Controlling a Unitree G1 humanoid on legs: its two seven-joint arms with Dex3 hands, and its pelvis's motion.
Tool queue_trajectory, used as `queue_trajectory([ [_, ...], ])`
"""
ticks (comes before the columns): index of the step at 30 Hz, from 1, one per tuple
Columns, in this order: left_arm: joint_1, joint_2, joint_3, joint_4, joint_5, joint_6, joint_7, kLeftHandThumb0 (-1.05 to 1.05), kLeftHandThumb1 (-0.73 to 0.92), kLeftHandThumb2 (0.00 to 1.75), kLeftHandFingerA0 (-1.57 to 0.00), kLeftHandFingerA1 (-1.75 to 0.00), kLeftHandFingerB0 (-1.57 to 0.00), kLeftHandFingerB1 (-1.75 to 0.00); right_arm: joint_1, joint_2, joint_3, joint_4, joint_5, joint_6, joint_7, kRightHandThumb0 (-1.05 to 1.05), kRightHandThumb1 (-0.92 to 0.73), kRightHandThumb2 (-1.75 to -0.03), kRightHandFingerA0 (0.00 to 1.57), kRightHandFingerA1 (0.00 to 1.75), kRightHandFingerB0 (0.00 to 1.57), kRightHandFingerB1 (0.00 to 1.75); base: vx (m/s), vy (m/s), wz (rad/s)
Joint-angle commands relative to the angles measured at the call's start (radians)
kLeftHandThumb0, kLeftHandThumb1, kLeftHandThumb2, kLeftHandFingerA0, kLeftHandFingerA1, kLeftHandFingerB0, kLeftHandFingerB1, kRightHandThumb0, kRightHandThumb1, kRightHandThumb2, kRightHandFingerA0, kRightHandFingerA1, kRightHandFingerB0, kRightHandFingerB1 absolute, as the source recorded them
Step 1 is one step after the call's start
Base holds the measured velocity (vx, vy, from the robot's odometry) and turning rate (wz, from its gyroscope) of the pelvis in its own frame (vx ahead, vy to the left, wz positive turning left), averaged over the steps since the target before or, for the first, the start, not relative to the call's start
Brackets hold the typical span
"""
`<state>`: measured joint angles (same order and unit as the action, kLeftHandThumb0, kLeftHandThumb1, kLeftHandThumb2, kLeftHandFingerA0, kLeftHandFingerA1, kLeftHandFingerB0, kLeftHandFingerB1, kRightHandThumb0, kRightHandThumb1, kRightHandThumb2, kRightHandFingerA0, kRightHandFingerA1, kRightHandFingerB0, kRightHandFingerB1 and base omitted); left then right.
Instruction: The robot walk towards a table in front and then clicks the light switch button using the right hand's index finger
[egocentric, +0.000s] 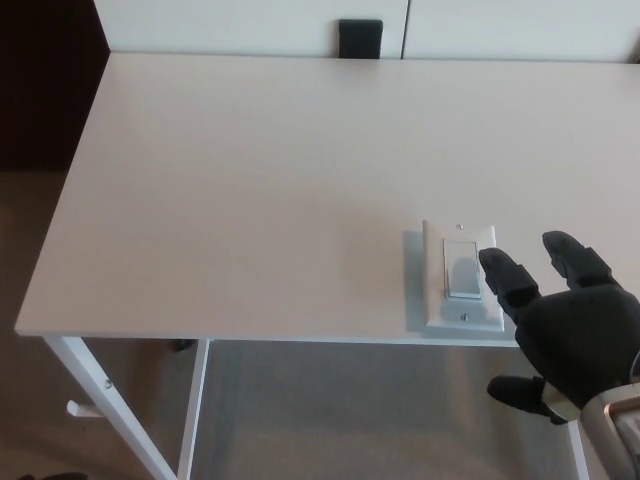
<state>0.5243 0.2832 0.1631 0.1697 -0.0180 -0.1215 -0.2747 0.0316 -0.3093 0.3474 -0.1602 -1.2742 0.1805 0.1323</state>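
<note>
Right hand (575, 335) fingers (505, 275) apart, beside the switch (462, 271) near the tabletop (250, 190) edge. Slide left; press squarely with one fingertip.

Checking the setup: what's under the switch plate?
The switch plate lies flat on the white table near its front edge. A pale base shows along its left side; anything beneath is covered.

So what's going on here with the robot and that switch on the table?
The robot's right hand is reaching in from the near right corner of the white table, fingers spread, holding nothing. Its index finger is at the right edge of the white light switch, which lies flat near the table's front edge. The fingertip isn't pressing the rocker yet. Only the left hand's fingertips are visible, at the bottom left.
</note>
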Motion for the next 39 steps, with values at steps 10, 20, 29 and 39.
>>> queue_trajectory([
  [10, -0.016, 0.02, -0.002, -0.002, 0.014, 0.048, 0.002, -0.22, 0.59, 0.57, -0.65, -0.48, -0.46, -0.42, 0.004, 0.017, 0.045, 0.0, -0.006, 0.045, -0.007, -0.97, -0.64, -1.0, 0.0, 0.01, 0.13, 0.17, 0.0, 0.0, 0.0],
  [20, -0.014, 0.029, 0.0, 0.011, 0.015, 0.018, -0.007, -0.24, 0.6, 0.57, -0.66, -0.48, -0.46, -0.41, 0.003, 0.015, 0.063, 0.016, -0.006, 0.05, -0.009, -0.96, -0.64, -1.0, 0.0, 0.03, 0.13, 0.16, 0.0, 0.0, 0.0],
  [29, -0.016, 0.034, -0.007, -0.01, 0.03, 0.039, 0.005, -0.24, 0.59, 0.57, -0.64, -0.47, -0.46, -0.41, 0.007, 0.009, 0.077, 0.037, 0.0, 0.054, -0.015, -0.97, -0.64, -1.0, 0.0, 0.02, 0.13, 0.16, 0.0, 0.0, 0.0],
  [39, -0.018, 0.035, -0.008, -0.008, 0.024, 0.034, 0.003, -0.32, 0.49, 0.69, -0.6, -0.55, -0.43, -0.49, 0.019, 0.001, 0.104, 0.068, -0.027, 0.072, -0.004, -0.99, -0.65, -1.01, 0.0, 0.0, 0.18, 0.32, 0.0, 0.0, 0.0],
])
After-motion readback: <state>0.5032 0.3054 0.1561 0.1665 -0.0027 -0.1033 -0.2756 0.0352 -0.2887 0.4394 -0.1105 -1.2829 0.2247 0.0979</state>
